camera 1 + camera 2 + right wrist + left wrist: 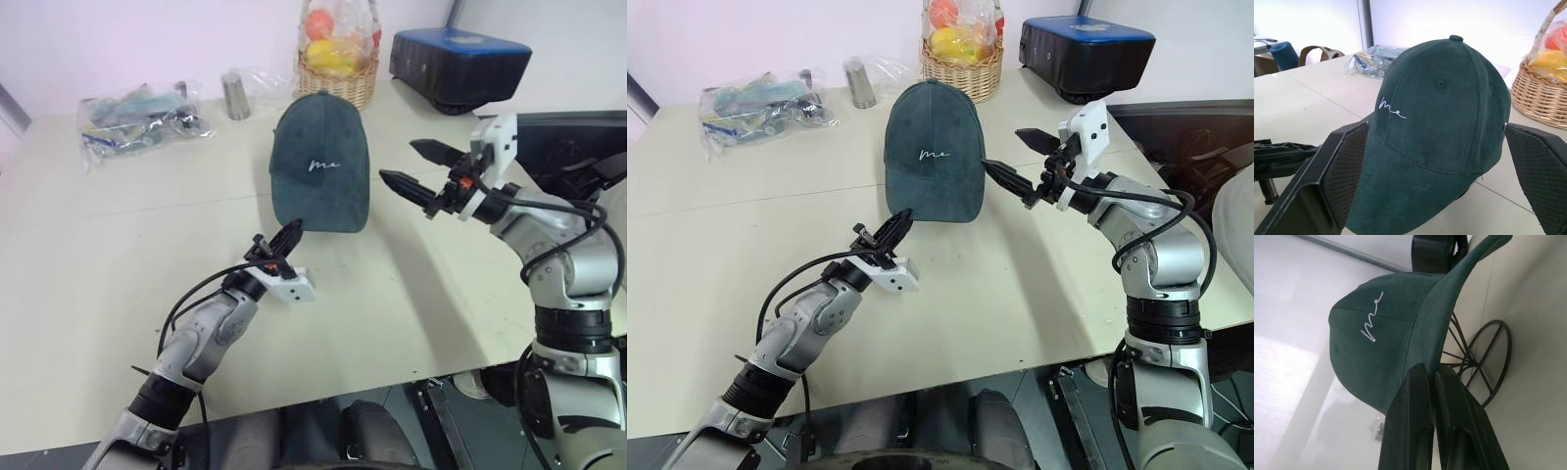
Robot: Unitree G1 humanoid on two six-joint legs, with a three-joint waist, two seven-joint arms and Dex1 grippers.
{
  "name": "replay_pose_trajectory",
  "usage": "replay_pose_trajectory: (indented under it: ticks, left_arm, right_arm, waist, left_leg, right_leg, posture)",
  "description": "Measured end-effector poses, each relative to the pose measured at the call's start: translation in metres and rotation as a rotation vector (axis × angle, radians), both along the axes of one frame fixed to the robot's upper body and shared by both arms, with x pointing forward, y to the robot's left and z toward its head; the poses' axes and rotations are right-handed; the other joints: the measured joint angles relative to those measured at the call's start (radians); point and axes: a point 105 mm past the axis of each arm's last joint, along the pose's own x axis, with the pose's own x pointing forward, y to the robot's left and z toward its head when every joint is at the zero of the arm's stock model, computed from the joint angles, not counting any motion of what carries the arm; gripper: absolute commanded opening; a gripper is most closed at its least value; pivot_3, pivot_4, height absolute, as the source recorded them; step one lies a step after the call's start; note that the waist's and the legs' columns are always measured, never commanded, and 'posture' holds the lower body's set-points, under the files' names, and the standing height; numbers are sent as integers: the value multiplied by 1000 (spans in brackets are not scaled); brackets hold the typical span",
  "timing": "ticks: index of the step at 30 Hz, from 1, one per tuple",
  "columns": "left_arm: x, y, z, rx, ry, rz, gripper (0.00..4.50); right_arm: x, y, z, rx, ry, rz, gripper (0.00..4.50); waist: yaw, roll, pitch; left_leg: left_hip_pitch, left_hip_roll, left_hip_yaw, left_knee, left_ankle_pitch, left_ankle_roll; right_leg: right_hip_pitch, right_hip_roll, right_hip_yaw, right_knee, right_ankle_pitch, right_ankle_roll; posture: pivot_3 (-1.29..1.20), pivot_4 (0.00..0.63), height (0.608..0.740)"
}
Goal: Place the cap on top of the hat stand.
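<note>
Overhead, we see our left gripper [290,235] reaching up to the brim of the cap [320,162], fingers pressed together on its edge. Our right gripper [416,171] hovers beside the cap, fingers spread. Through the left wrist, the cap sits on the hat stand [1484,360]. Through the right wrist, a wicker basket [1540,95] stands behind the cap on the pale table [1312,100].

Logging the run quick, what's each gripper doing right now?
Left gripper: shut on the dark teal fabric cap's brim.
Right gripper: open, holding nothing.
</note>
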Motion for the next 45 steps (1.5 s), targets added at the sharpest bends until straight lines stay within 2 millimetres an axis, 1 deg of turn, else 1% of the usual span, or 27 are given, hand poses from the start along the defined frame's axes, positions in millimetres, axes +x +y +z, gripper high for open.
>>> replay_pose_trajectory:
  ticks: [1, 3, 4, 7, 8, 9, 10, 11, 18, 22, 25, 28, 30, 33, 38, 45]
  left_arm:
    - [0, 0, 0, -4, 4, -2, 25]
    - [0, 0, 0, -8, 11, -6, 691]
    - [-1, -1, -4, 3, 34, -19, 1074]
    - [-9, -12, -16, 14, 98, -74, 2575]
    - [-10, -13, -17, 17, 97, -82, 3164]
    - [-10, -14, -16, 19, 93, -84, 3575]
    - [-10, -13, -16, 26, 87, -84, 4115]
    - [-9, -13, -15, 33, 82, -84, 4464]
    - [-9, -12, -16, 50, 98, -97, 4464]
    - [-14, -10, -26, 50, 166, -126, 4464]
    - [-18, -9, -28, 41, 190, -152, 4464]
    - [-22, -2, -31, 21, 221, -160, 4464]
    - [-25, 8, -33, -18, 255, -150, 4464]
    - [-29, 29, -35, -81, 302, -111, 4464]
    - [-34, 58, -28, -221, 344, -49, 4464]
    - [-40, 115, -25, -402, 456, 77, 4464]
  right_arm:
    - [0, 0, 0, 0, 0, 0, 4500]
    - [0, 0, 0, 0, 0, 0, 4500]
    - [0, 0, 0, 0, 0, 0, 4500]
    - [0, 0, 0, -1, 0, 0, 4500]
    - [0, 0, 0, -1, 0, 1, 4500]
    - [0, 0, 0, -1, 1, 1, 4500]
    - [0, 0, 0, -1, 1, 1, 4500]
    - [0, 0, 0, -1, 1, 1, 4500]
    - [0, 1, 0, -2, 1, 2, 4500]
    - [0, 1, 0, -3, 0, 5, 4500]
    - [0, 4, 1, -8, -2, 14, 4500]
    - [-1, 6, 1, -13, -3, 28, 4500]
    - [-1, 5, 1, -25, 0, 36, 4500]
    - [-5, 2, 0, -66, 9, 59, 4500]
    - [-9, 3, -6, -88, 45, 103, 4500]
    - [-11, 1, -19, -97, 90, 132, 4500]
  waist:
    - [0, 0, 0]
    - [0, 0, 0]
    - [0, 0, 0]
    - [-3, 0, 0]
    - [-4, 0, 0]
    - [-4, 0, 0]
    - [-4, 0, 0]
    - [-4, 0, 0]
    - [-3, 0, 0]
    - [-4, 0, 0]
    - [-3, 0, 0]
    - [-4, 0, 0]
    - [-5, 0, 0]
    - [-5, 0, 0]
    - [-4, 0, 0]
    - [-5, 0, 0]
  left_leg:
    - [0, 0, 0, 0, 0, 0]
    - [0, 0, 0, 0, 0, 0]
    - [0, 0, 0, 0, 0, 0]
    - [0, 0, 0, 0, 0, 0]
    - [0, 0, 0, 0, 0, 0]
    - [0, 0, 0, 0, 0, 0]
    - [0, 0, 0, 0, 0, 0]
    - [0, 0, 0, 0, 0, 0]
    - [0, 0, 0, 0, 0, 0]
    - [0, 0, 0, 0, 0, 0]
    - [0, 0, 0, 0, 0, 0]
    - [0, 0, 0, 0, 0, 0]
    - [0, 0, 0, -1, 0, 0]
    - [0, 1, 0, -1, 0, 0]
    - [0, 1, 0, 0, 0, 1]
    - [0, 1, 0, -1, 0, 1]
  right_leg:
    - [0, 0, 0, 0, 0, 0]
    - [0, 0, 0, 0, 0, 0]
    - [0, 0, 0, 0, 0, 0]
    - [-1, 0, 0, 0, 0, 0]
    - [-1, 0, 0, 0, 0, 0]
    - [-1, 1, 0, 0, 0, 0]
    - [-1, 1, 0, 0, 0, 0]
    - [-1, 1, 0, 0, 0, 0]
    - [-1, 1, 0, 0, 0, 0]
    - [-1, 1, 0, 0, 0, 0]
    - [-1, 0, 0, 0, 0, 0]
    - [-1, 0, 0, 0, 0, 0]
    - [-1, 0, 0, 0, 0, 0]
    - [-1, 0, 0, -1, 0, 0]
    - [-1, 0, 0, -1, 0, 0]
    - [-1, 0, 0, -1, 0, 0]
  posture:
    - [0, 150, 740]
    - [0, 150, 740]
    - [0, 150, 740]
    - [0, 150, 740]
    - [0, 150, 740]
    - [0, 150, 740]
    - [0, 150, 740]
    - [0, 150, 740]
    - [0, 150, 740]
    - [0, 150, 740]
    - [0, 150, 740]
    - [0, 150, 740]
    - [0, 150, 740]
    - [0, 150, 740]
    - [0, 150, 740]
    - [0, 150, 740]
